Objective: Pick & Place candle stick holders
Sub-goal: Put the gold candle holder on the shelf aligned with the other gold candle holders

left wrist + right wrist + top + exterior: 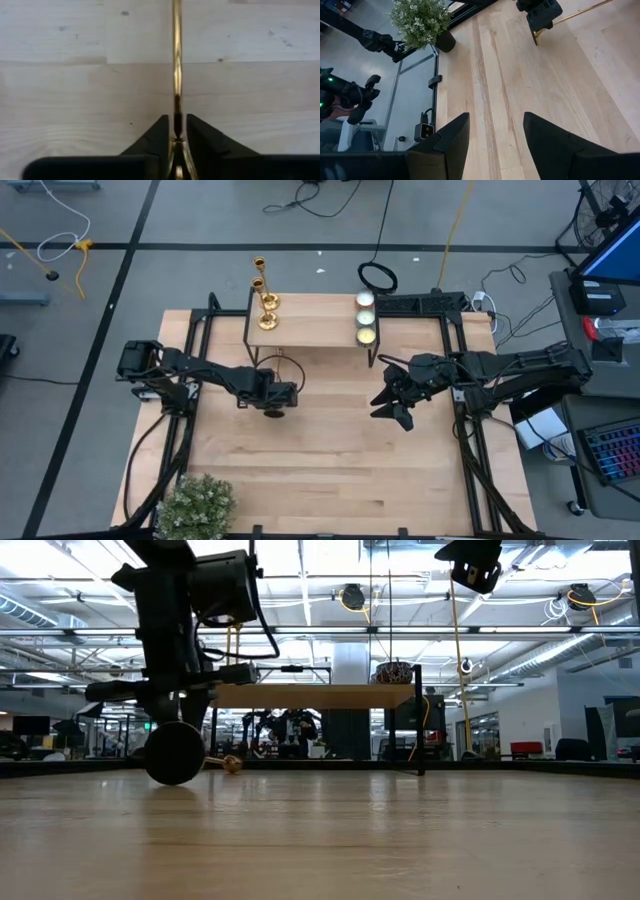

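Note:
One gold candle stick holder [176, 60] lies on the wooden table [330, 460], in front of the raised shelf [310, 325]. Its round base [175, 753] faces the near edge and its cup end [232, 764] lies farther back on the wood. My left gripper [272, 402] is slightly open around it just behind the base. Two more gold candle stick holders [266, 305] stand upright on their bases at the shelf's left end. My right gripper [393, 405] is open and empty, held above the table's right half. My left gripper has the candle stick holder's thin stem [177, 107] between its two slightly parted fingers, right next to the flared base. The fingers come from above, pointing down, and lie across the stem. The holder lies about level, its base rim and cup end at the table top.
Three small round candles [366, 318] sit in a row at the shelf's right end. A potted plant [195, 505] stands at the table's near left corner. Bare wood lies between and in front of the two grippers. Black frame bars run along the table's sides.

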Controlling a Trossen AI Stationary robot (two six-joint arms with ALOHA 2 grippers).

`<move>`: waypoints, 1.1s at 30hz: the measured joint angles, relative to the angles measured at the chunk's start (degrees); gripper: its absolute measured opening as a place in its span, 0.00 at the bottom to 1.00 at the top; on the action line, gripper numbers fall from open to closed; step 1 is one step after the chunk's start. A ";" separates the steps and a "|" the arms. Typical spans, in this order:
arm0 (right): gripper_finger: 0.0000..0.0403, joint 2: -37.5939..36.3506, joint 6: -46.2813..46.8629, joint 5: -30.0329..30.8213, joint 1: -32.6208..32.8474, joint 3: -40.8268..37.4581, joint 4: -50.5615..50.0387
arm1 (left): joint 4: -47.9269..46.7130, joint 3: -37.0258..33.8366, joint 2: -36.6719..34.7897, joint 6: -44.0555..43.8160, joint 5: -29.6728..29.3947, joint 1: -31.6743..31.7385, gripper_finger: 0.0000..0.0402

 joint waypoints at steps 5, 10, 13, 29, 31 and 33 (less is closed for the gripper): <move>0.45 0.00 0.00 -0.01 0.00 0.00 -0.02 | 0.34 0.02 -0.07 0.35 0.26 1.50 0.32; 0.45 0.00 -0.01 -0.02 0.00 0.00 -0.24 | 0.37 0.04 -0.07 1.22 0.21 2.54 0.40; 0.45 0.00 -0.02 0.00 0.00 0.00 -0.24 | 0.36 0.04 -0.07 1.51 0.23 2.76 0.40; 0.45 0.00 -0.26 0.00 0.00 0.00 -0.22 | 3.65 0.11 2.66 2.93 2.06 2.74 0.28; 0.45 0.00 -0.26 -0.01 0.00 0.00 -0.26 | 5.03 0.11 3.96 3.02 2.78 2.74 0.30; 0.45 0.00 -0.26 0.00 0.00 0.00 -0.28 | 5.15 0.11 4.50 3.02 3.25 2.74 0.31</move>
